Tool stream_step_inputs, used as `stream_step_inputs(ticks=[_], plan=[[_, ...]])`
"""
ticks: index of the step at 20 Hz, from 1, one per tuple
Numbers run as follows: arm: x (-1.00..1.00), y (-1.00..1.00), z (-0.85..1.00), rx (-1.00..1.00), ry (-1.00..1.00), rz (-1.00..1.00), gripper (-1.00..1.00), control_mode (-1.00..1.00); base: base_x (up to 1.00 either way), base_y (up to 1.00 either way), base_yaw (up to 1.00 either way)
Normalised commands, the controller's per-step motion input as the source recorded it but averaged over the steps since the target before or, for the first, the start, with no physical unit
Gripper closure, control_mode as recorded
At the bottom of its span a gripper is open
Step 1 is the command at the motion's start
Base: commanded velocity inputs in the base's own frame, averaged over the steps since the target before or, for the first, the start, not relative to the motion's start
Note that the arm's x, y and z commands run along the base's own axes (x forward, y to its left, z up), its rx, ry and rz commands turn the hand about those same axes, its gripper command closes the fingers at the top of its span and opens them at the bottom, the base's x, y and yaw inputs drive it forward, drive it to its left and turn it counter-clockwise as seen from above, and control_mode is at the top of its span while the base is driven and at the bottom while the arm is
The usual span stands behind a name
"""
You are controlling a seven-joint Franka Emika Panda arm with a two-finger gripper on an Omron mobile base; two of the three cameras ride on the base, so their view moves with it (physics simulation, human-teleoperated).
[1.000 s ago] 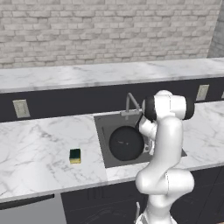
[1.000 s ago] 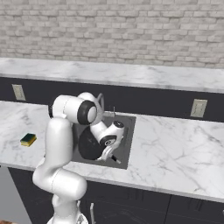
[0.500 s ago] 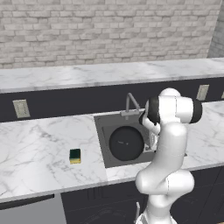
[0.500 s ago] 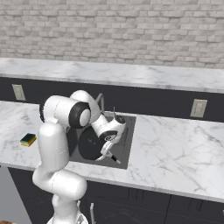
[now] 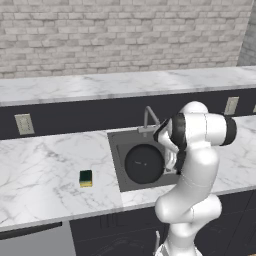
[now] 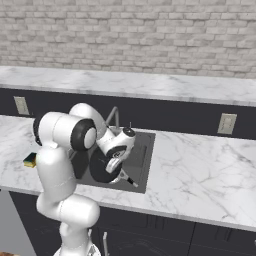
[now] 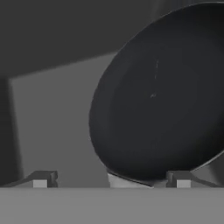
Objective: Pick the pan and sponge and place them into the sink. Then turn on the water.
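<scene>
— Where is the gripper relative to the sink?

— Low over the sink's near right part, above the pan. In the hand view its two fingertips stand wide apart with nothing between them; the pan's rim lies just beyond the gap.

— What differs from a moment ago?

— The arm's upper joint has swung further right and slightly lower in the left base view, and the hand has lifted a little off the pan. The pan, sponge and sink have not shifted.

— How does the pan lie?

— Tilted in the sink, filling most of the basin's middle. Its thin handle runs toward the sink's near right corner, so the long axis goes from the basin's centre out to that corner (the hand hides where the handle meets the rim).

— How does it look?

— Round, matte black, shallow, with a faint pale mark near its centre.

— And the sponge?

— On the marble counter left of the sink, well apart from it, green face up over yellow.

— The faucet?

— At the sink's back edge, thin and grey.
</scene>
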Motion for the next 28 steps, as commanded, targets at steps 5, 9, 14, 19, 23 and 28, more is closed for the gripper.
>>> stream_step_inputs(ticks=[5,9,14,19,23,28], plan=[[-0.27,0.36,0.50,0.01,-0.03,-0.16,-1.00,-1.00,0.00,0.00,0.00],[-0.20,0.44,0.24,0.04,0.00,-0.18,-1.00,-1.00,0.00,0.00,0.00],[-0.30,0.53,0.18,0.03,0.00,-0.19,-1.00,-1.00,0.00,0.00,0.00],[-0.29,0.38,0.45,0.01,0.00,-0.23,-1.00,-1.00,0.00,0.00,0.00],[-0.20,0.34,0.45,0.02,0.00,-0.24,-1.00,-1.00,0.00,0.00,0.00],[-0.18,0.29,0.51,0.03,0.00,-0.24,-1.00,-1.00,0.00,0.00,0.00]])
